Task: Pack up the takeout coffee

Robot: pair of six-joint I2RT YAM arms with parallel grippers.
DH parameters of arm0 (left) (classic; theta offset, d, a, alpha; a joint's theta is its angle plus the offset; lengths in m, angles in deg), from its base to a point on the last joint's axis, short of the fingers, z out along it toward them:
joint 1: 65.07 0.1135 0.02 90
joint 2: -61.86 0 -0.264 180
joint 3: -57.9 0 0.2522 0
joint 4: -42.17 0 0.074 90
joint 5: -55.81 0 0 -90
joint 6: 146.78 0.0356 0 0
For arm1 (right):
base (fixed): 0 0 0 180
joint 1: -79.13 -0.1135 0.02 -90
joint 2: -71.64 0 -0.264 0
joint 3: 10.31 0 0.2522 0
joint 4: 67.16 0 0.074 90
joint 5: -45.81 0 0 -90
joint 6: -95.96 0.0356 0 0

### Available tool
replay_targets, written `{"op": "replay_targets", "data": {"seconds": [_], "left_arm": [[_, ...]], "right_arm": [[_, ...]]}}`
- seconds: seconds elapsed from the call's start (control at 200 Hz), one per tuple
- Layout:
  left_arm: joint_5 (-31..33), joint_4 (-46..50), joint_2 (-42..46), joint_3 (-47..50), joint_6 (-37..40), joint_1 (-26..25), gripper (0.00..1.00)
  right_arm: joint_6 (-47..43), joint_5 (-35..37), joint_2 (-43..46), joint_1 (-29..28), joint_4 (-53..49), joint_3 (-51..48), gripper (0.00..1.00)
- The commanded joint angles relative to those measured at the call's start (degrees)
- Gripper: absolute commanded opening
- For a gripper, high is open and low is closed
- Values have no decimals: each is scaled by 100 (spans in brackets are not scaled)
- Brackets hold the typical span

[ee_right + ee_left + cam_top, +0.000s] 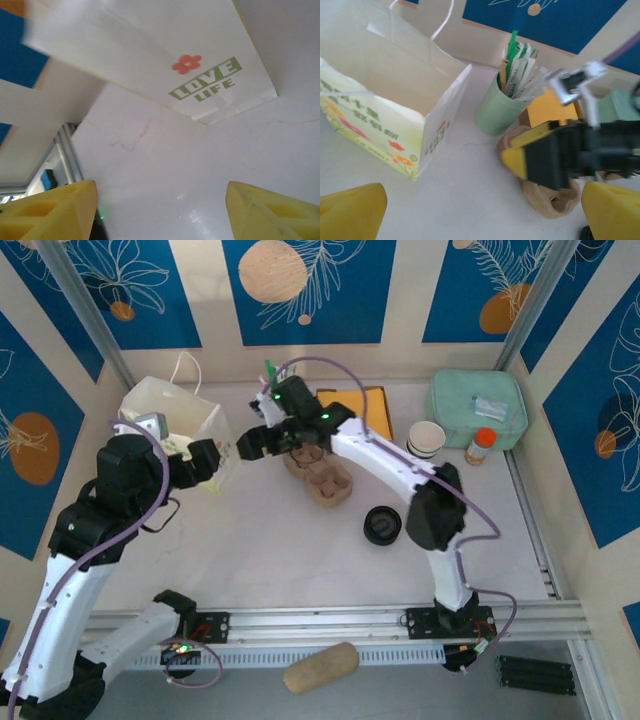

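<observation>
Left gripper (481,212) gapes wide, empty, beside the white printed paper bag (375,125). Right gripper (160,210) is part-open and empty above the brown pulp cup carrier (330,483). A stack of black lids lies just right of it.

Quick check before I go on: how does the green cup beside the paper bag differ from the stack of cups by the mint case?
The green cup is pale green; the stack of cups is tan outside, white inside. The green cup is stuffed with wrapped sticks; the stack's top cup looks empty. The green cup stands by the paper bag; the stack stands by the mint case. Both are upright and lidless.
</observation>
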Motion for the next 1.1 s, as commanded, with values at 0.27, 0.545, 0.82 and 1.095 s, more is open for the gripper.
{"op": "replay_targets", "data": {"seconds": [0.27,0.545,0.82,1.095], "left_arm": [[-962,-630,-407,-49,-153,-124,100],[-949,-1284,-848,380,-341,-861,99],[-1113,-1957,-1862,415,-369,-1532,100],[-1592,-2515,-2587,516,-547,-1590,99]], "right_arm": [[241,478,2473,1087,-101,-2488,69],[110,908,3544,2509,-979,-3192,69],[-454,1629,2870,3514,-2035,-2298,63],[-863,2315,1678,3533,-2562,-1446,52]]}}
